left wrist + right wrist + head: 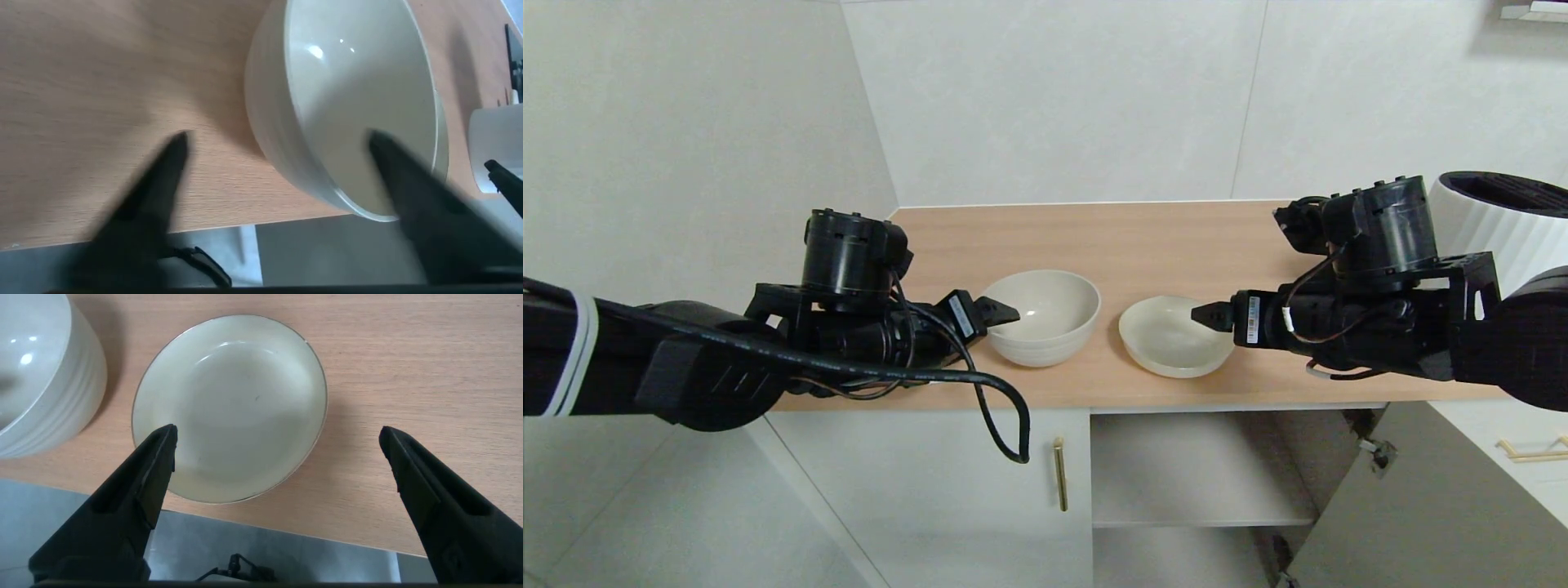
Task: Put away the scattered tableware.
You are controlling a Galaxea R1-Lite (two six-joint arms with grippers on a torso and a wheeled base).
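The left end effector [276,140], spread wide, straddles the deep bowl's [1054,327] rim; the right end effector [278,434] hangs wide above the shallow dish [1172,347].

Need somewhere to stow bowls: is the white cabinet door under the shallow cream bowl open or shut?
Open: the white cabinet door stands swung outward, baring its shelf.
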